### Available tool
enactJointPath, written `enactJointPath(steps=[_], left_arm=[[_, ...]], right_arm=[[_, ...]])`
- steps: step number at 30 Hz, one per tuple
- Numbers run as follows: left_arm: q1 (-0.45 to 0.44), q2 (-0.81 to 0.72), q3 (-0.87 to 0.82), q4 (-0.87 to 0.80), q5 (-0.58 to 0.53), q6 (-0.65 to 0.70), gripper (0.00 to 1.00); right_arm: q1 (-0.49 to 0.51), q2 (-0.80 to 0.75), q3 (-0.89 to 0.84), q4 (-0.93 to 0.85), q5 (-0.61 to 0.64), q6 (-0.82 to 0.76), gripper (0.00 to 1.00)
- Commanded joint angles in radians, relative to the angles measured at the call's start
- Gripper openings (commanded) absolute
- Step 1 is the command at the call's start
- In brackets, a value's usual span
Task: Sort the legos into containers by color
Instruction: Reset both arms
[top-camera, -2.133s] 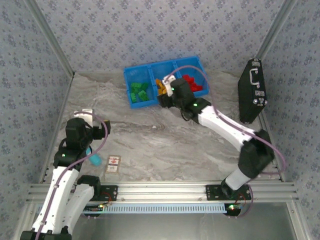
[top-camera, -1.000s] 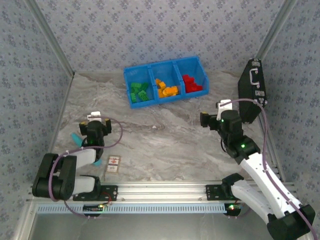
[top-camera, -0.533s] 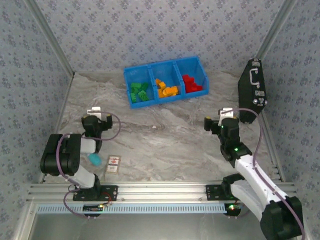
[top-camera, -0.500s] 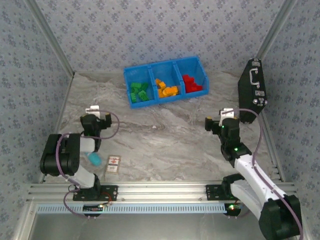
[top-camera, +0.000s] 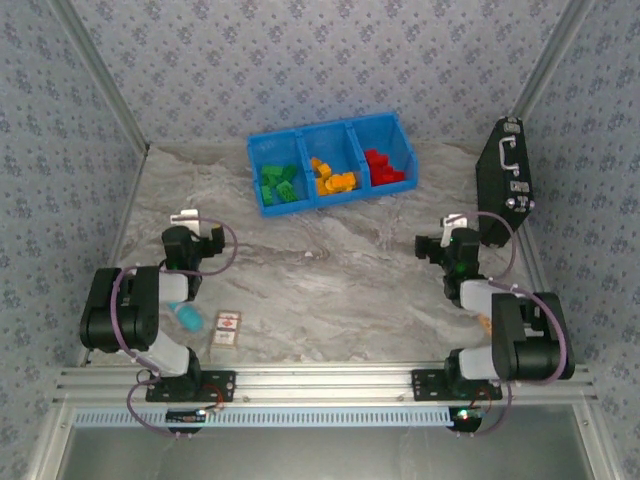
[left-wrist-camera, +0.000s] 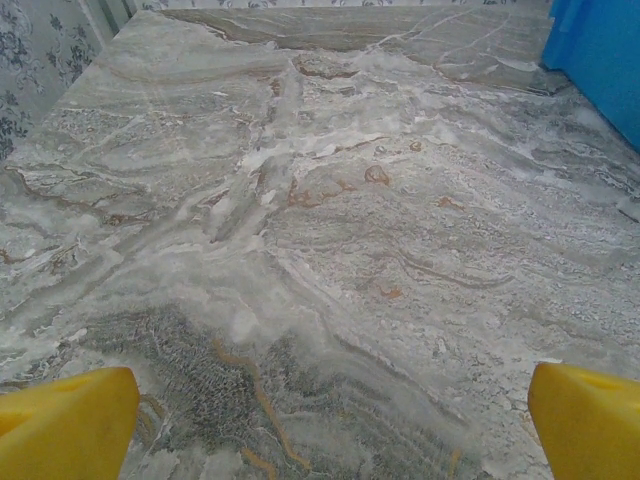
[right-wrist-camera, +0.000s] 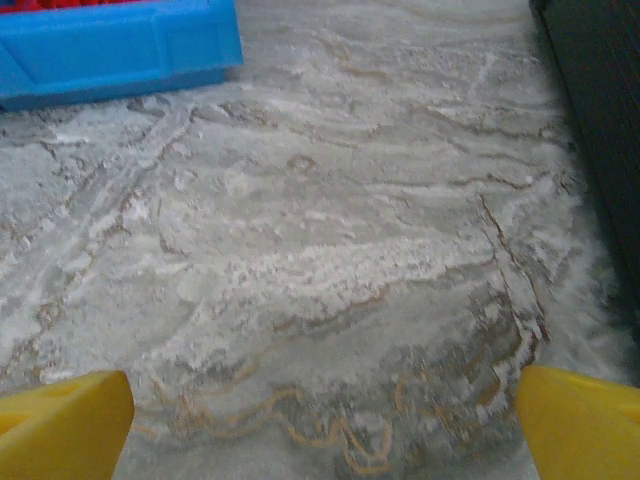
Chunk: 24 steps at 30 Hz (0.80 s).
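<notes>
The blue three-compartment container (top-camera: 330, 198) stands at the back of the table. Green legos (top-camera: 278, 185) lie in its left compartment, orange-yellow legos (top-camera: 333, 181) in the middle one and red legos (top-camera: 382, 167) in the right one. My left gripper (top-camera: 188, 232) is drawn back low at the left, open, its yellow fingertips (left-wrist-camera: 65, 425) wide apart over bare marble. My right gripper (top-camera: 450, 238) is drawn back low at the right, open as well, its fingertips (right-wrist-camera: 585, 425) spread over bare table. The container's corner (right-wrist-camera: 120, 45) lies ahead of the right gripper.
A black case (top-camera: 505, 180) with a metal handle leans at the right wall, close to the right gripper. A light-blue cylinder (top-camera: 187, 318) and a small printed card (top-camera: 227, 328) lie near the left arm's base. Patterned walls close in three sides.
The right arm has pulled back from over the middle compartment and folded down near its base. The left arm has folded back too and now holds still.
</notes>
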Motion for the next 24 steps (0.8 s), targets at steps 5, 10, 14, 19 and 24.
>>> enactJointPath(steps=[5, 10, 14, 19, 24], left_arm=[[0.002, -0.01, 0.008, 0.007, 0.02, -0.017, 1.0], [0.003, -0.01, 0.009, 0.007, 0.021, -0.017, 1.0], [0.002, -0.01, 0.009, 0.007, 0.019, -0.016, 1.0], [0.004, -0.01, 0.009, 0.007, 0.021, -0.017, 1.0], [0.002, -0.01, 0.009, 0.007, 0.02, -0.017, 1.0]], right_arm=[[-0.045, 0.13, 0.024, 0.195, -0.055, -0.001, 1.0], [-0.035, 0.132, 0.022, 0.202, -0.037, -0.009, 1.0], [-0.034, 0.132, 0.022, 0.202, -0.034, -0.01, 1.0], [-0.026, 0.136, 0.03, 0.191, -0.025, -0.016, 1.0], [-0.027, 0.134, 0.024, 0.2, -0.028, -0.015, 1.0]])
